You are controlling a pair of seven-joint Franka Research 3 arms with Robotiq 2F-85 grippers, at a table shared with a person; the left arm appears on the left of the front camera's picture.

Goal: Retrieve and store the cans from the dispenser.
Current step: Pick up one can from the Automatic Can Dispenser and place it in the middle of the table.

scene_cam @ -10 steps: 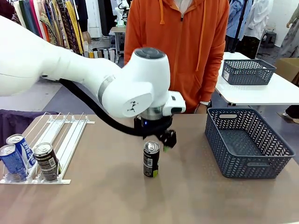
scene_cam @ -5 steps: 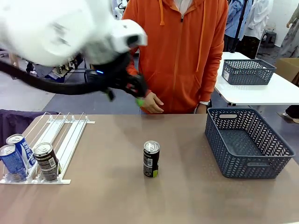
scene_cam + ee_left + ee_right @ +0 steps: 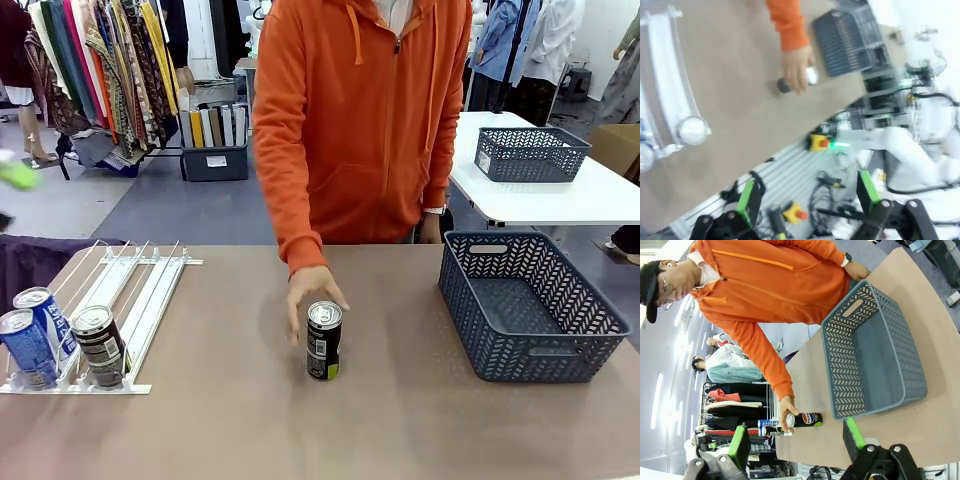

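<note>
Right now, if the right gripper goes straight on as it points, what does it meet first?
Probably the dark can beside the person's hand, though depth is unclear.

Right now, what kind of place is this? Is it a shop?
Probably a robot test lab, not a real shop: clothes racks stand behind the person, a can dispenser sits on the table, and cables and a yellow stop button lie beside it.
</note>
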